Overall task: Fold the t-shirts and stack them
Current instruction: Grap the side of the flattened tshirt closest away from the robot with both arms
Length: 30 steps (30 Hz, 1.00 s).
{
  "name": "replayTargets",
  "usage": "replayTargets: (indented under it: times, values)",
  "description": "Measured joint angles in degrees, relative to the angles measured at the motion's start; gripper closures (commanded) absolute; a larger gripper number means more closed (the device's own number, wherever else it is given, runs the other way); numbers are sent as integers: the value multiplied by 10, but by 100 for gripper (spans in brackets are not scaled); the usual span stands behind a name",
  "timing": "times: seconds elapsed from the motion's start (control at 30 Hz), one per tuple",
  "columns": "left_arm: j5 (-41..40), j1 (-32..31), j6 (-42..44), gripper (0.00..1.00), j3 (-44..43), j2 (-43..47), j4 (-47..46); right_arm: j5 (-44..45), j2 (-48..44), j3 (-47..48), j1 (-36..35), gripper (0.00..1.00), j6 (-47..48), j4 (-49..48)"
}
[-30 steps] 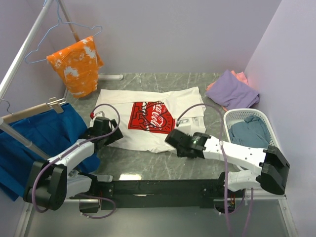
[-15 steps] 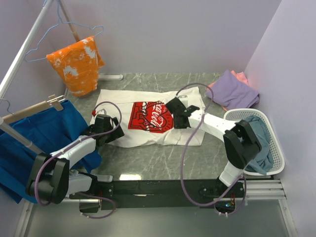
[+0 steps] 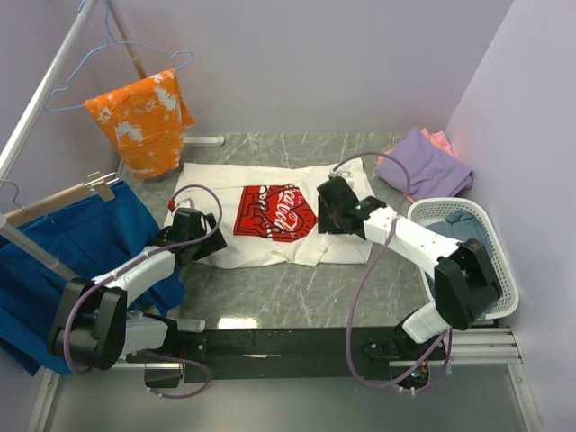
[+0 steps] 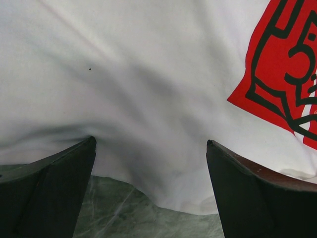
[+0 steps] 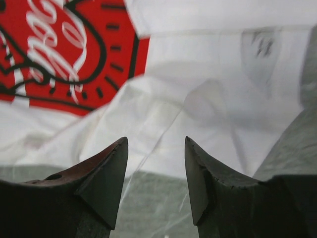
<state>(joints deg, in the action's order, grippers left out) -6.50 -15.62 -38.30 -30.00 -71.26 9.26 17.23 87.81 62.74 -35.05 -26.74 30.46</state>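
Note:
A white t-shirt (image 3: 270,220) with a red-and-white chest print (image 3: 274,213) lies spread on the marble table (image 3: 297,292). My left gripper (image 3: 205,236) is at the shirt's left hem. It is open wide in the left wrist view (image 4: 151,144), with the white cloth's (image 4: 148,89) edge between the fingers. My right gripper (image 3: 328,214) hovers over the shirt's right side, jaws open and empty (image 5: 156,141), with rumpled white cloth (image 5: 208,94) just ahead. A purple t-shirt (image 3: 427,166) lies on a salmon-pink one (image 3: 441,139) at the back right. A grey-blue one (image 3: 454,232) fills the basket.
A white laundry basket (image 3: 499,288) stands at the right edge beside the wall. An orange splotched garment (image 3: 139,121) and a bright blue cloth (image 3: 63,252) hang on a slanted rack at the left. Purple cables loop from both arms.
My right gripper moved from the shirt's near hem back over its right side and opened from shut. The left arm has hardly moved and stays open.

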Motion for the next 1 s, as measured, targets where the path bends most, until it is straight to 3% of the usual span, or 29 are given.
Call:
replayTargets:
  times: [0.33, 0.63, 0.8, 1.0]
  values:
    - [2, 0, 2, 1, -7, -10, -1, -195, -40, -205, -9, 47, -85, -88]
    - [2, 0, 2, 0, -8, -11, -1, -270, -47, -249, -12, 46, -155, -209]
    - [2, 0, 2, 1, -10, -14, -1, -273, -41, -249, -12, 53, -174, -241]
    - [2, 0, 2, 1, -11, -16, -2, -275, -17, -250, -12, 95, -184, -258]
